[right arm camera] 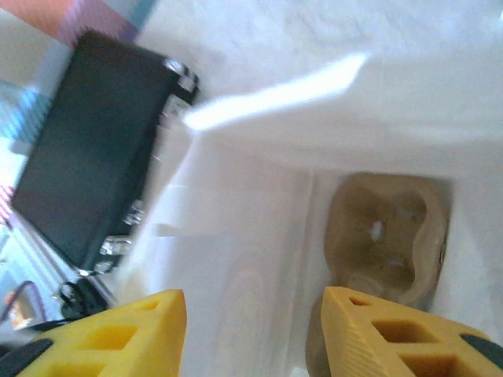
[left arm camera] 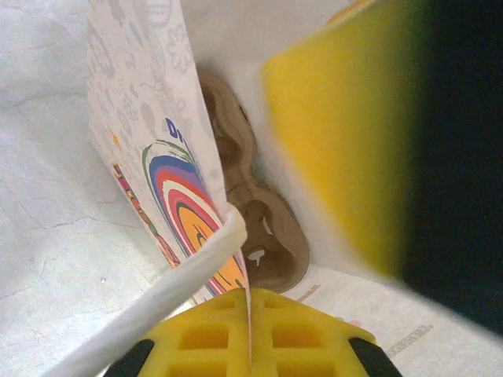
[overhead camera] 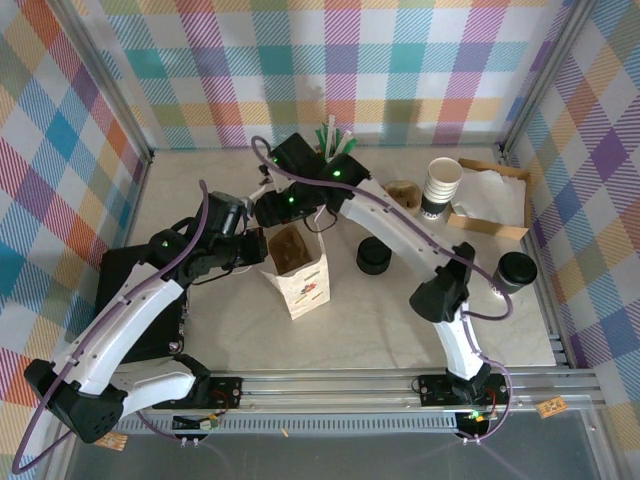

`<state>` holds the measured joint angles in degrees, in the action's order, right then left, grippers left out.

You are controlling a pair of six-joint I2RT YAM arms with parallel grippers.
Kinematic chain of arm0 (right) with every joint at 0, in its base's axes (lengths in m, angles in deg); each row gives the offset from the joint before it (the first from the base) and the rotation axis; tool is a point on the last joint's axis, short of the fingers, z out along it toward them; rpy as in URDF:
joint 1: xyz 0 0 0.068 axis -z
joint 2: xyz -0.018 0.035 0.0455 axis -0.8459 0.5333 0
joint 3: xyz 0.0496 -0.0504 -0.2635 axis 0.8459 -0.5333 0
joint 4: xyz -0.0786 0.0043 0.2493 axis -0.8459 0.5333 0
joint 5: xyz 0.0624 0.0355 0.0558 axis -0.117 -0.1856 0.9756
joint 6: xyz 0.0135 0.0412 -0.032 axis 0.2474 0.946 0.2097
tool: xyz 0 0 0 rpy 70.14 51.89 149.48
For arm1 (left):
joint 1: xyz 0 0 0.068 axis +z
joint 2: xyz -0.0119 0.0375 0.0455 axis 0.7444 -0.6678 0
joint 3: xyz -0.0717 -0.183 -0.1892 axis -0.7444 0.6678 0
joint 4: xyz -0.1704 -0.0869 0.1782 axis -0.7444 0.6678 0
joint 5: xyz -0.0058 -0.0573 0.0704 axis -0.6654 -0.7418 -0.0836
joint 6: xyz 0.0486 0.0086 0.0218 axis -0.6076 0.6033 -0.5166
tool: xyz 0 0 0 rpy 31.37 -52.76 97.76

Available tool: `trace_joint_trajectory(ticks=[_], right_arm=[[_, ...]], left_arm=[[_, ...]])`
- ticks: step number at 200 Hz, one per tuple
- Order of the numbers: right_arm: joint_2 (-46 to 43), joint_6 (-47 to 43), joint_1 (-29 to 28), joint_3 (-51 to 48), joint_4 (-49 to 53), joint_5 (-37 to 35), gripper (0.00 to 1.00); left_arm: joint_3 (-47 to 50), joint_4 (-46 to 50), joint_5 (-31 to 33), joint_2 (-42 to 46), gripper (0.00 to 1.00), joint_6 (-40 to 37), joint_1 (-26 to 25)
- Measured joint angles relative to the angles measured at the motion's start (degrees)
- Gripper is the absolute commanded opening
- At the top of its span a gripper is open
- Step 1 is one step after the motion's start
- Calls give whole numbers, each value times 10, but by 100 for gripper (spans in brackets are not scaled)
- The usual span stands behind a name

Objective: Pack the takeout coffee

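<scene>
The coffee (overhead camera: 517, 268) stands upright on the table (overhead camera: 380, 330), close to its right edge and well apart from the bag (overhead camera: 297, 270). From above it shows mostly as a round black lid, with the cup under it largely hidden. It sits just in front of the cardboard box (overhead camera: 488, 224).

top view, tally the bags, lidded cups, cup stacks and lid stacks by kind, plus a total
bag: 1
lidded cup: 1
cup stack: 1
lid stack: 1
total: 4
</scene>
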<state>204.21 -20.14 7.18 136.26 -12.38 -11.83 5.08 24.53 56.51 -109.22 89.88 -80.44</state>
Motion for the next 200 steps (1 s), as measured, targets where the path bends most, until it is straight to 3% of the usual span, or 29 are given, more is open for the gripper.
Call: trace_joint_trajectory(ticks=[77,133,155,200], right_arm=[[-180,-1,60,-157,-181,29,50],[-207,-15,79,-210,-249,29,45],[-190,-22,80,-170,-224,29,41],[-87,-28,62,26,-71,-15,31]], left_arm=[[7,-12,-24,40,0,-79,-2],[7,-33,-43,34,0,-99,-3],[12,-34,-38,33,0,-93,-3],[21,-45,-2,15,0,-8,-3]])
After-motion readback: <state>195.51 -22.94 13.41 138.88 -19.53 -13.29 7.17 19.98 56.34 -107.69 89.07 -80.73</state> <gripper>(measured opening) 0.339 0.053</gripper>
